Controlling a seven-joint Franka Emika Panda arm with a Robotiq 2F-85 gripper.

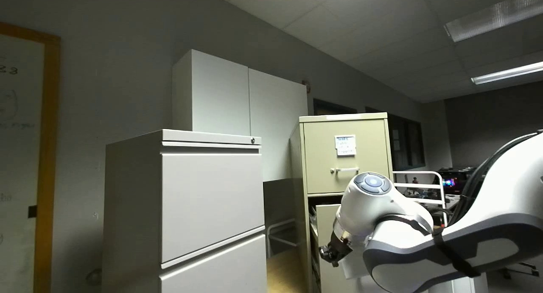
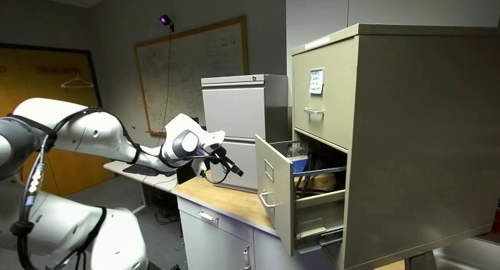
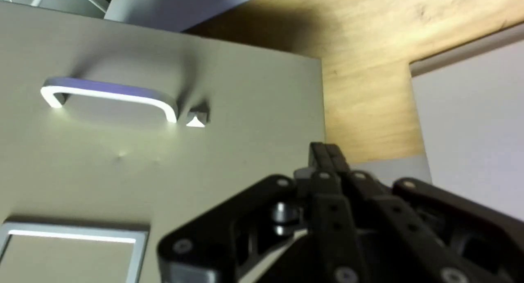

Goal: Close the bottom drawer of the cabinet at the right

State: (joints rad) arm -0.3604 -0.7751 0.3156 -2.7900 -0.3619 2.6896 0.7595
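Not finished, and by the look of it barely begun. In both exterior views, see the bottom drawer (image 2: 282,201) standing open, far out from the beige cabinet (image 2: 422,145), at three o'clock from the grey cabinet (image 2: 234,109). Can make out, in an exterior view, a blue item (image 2: 300,165) and a brown box (image 2: 323,181) inside; most of the travel probably left. Above, towards one o'clock there, already in place: the top drawer (image 2: 338,94), with no work needed.

As for the jaws: narrow, pressed together, with nothing visible between them in the wrist view, so not holding the handle (image 3: 107,91) or anything else. Find that handle between nine and ten o'clock from them, the drawer's edge leading off at twelve, and the worktop (image 3: 368,107) towards one. Aimed, in an exterior view, at roughly four o'clock, towards the drawer yet apart from it, with a gap showing.

Best read as the approach, with no push under way. Left to do, most likely: shift a little towards nine o'clock in the wrist view, to land squarely on the drawer rather than slip past its edge; make contact with the jaws together; press steadily until flush with the beige cabinet; check for any leftover gap beneath the top drawer; back off. Cannot tell from here about any stiffness in the runners (image 2: 331,235).
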